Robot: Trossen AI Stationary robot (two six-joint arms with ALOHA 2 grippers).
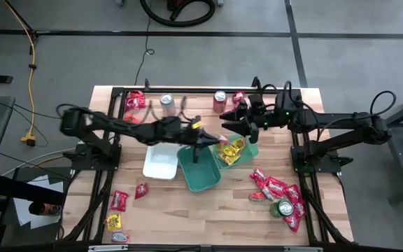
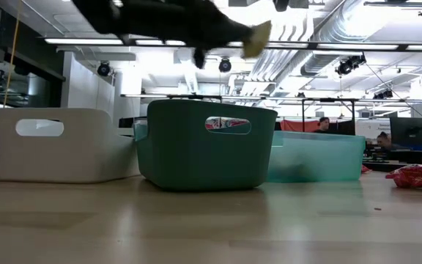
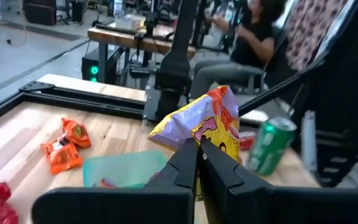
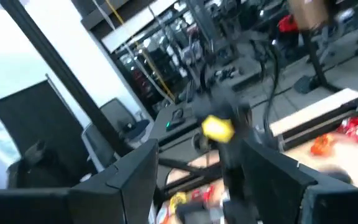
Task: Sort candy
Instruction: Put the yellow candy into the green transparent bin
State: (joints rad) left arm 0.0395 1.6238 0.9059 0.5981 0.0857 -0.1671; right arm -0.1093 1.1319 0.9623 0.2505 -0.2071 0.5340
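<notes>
My left gripper [image 1: 217, 139] reaches in from the left and is shut on a yellow candy packet [image 3: 202, 121], held high over the trays, as the low view shows [image 2: 257, 38]. Below it, a light teal tray [image 1: 252, 151] holds yellow packets [image 1: 232, 150]. A dark green tray [image 1: 200, 169] and a white tray [image 1: 161, 163] stand beside it. My right gripper [image 1: 231, 120] hovers open just beyond the teal tray's far side, touching nothing. Red packets [image 1: 280, 191] lie to the right, and others [image 1: 118, 201] near left. My left gripper pinches the yellow packet between its two fingers [image 3: 185, 163] at one edge [image 3: 195, 140]. The rest of the packet sticks out past the fingertips. It is lifted clear, well above the trays.
A silver can [image 1: 166, 102] and a red can [image 1: 220, 101] stand near the far edge, with red packets [image 1: 135, 101] at the far left. A green can [image 1: 283, 208] stands among the right-hand red packets. Orange packets [image 3: 64, 149] lie on the table. Bare wood shows along the near middle.
</notes>
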